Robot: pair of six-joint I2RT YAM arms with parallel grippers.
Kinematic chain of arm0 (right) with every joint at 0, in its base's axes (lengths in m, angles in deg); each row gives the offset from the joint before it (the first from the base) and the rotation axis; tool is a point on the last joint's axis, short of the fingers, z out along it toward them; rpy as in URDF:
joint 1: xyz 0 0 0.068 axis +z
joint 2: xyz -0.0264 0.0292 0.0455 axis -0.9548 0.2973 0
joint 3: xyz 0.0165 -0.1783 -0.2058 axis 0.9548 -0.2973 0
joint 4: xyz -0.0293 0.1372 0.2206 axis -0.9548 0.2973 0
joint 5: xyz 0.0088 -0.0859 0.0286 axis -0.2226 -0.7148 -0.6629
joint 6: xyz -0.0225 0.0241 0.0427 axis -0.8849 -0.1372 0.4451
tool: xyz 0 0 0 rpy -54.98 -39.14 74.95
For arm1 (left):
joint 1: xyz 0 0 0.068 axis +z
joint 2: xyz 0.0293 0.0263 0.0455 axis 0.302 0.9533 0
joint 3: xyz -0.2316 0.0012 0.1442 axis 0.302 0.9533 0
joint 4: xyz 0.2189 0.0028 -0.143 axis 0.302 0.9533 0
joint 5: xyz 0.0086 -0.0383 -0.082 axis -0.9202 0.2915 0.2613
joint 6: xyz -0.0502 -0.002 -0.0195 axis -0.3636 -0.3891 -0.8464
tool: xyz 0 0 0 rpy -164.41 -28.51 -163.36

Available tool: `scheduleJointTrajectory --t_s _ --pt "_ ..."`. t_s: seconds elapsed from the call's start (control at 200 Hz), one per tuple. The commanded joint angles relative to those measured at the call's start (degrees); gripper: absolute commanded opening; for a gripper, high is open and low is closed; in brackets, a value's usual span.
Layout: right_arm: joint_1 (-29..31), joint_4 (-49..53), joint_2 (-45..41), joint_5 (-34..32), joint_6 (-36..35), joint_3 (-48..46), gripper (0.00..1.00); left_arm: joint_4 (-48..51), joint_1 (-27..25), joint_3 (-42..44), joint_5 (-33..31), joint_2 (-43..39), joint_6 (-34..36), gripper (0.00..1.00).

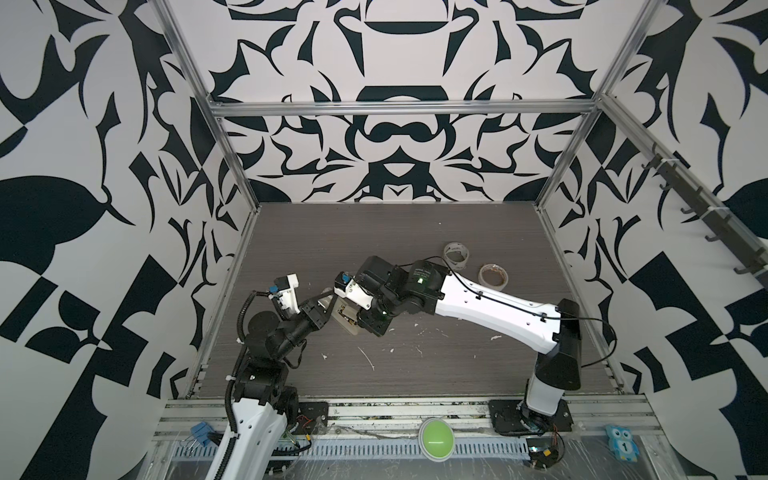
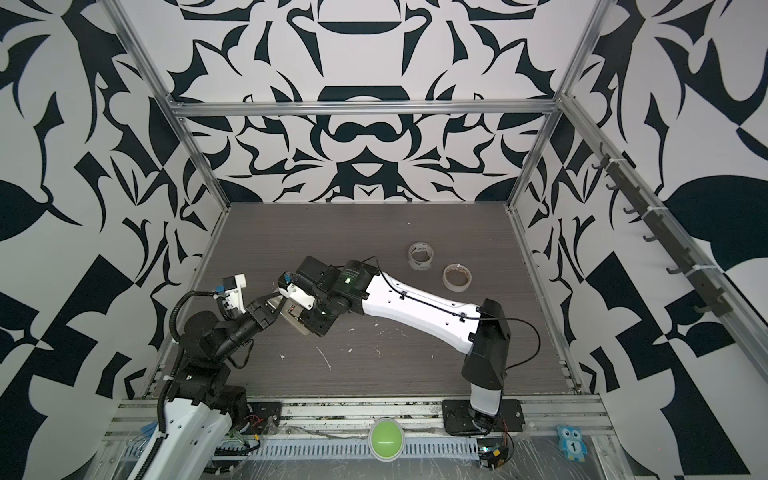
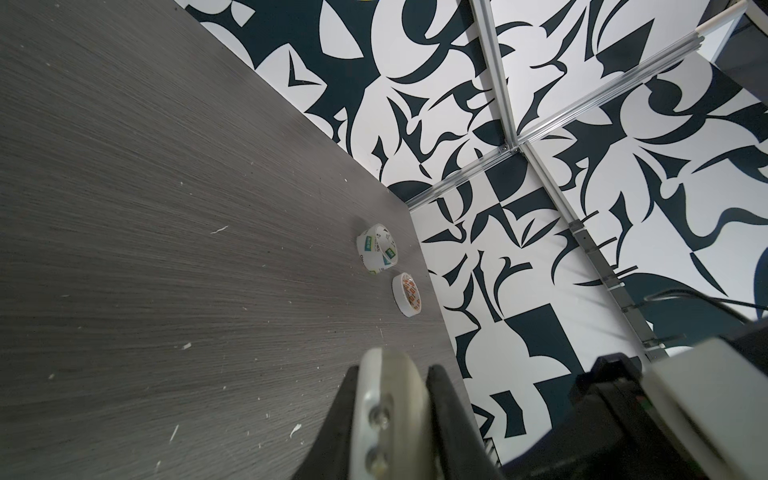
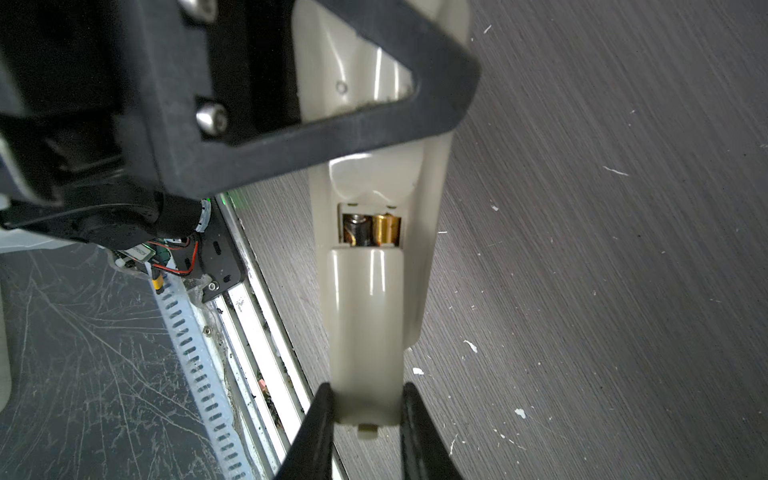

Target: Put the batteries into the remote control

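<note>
Right wrist footage was filled by the remote control [image 4: 374, 183], turned with its pale back to the camera. The battery cover [image 4: 365, 316] was drawn partway back, so that a short slot of the compartment was exposed. Both batteries [image 4: 386, 228] were seated side by side in that slot, one end gold and one silvery. The right claw [image 4: 368, 401] was closed narrowly on the outer end of the battery cover, with black fingers [image 4: 316, 432] set against its two long edges. The front rail [image 4: 249, 299] of the desk [image 4: 582, 249] was seen just beside the remote control.

In the left wrist view the left claw [image 3: 392, 374] was clamped tight on the rounded edge of the remote control [image 3: 388, 415], with no gap left beside the casing.

In both top views the remote control [image 1: 348, 322] [image 2: 296, 320] was found between the two claws, over the left half of the desk [image 1: 415, 361]. It was held clear of the desk. A printed tape roll [image 1: 456, 253] and a tan tape roll [image 1: 493, 275] were set near the right edge, close together but apart. The back of the desk and its centre front were left open, marked only by white flecks [image 1: 368, 359]. The right half was crossed by the right arm.
</note>
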Motion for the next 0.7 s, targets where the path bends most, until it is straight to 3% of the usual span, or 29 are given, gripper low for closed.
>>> scheduleJointTrajectory --t_s 0.0,0.695 --pt "0.3 1.1 -0.1 0.5 0.9 3.7 0.00 -1.4 0.1 0.9 -0.2 -0.7 0.2 0.00" --pt "0.6 3.4 2.6 0.0 1.6 6.2 0.00 -0.3 0.1 0.5 -0.7 -1.5 0.7 0.00"
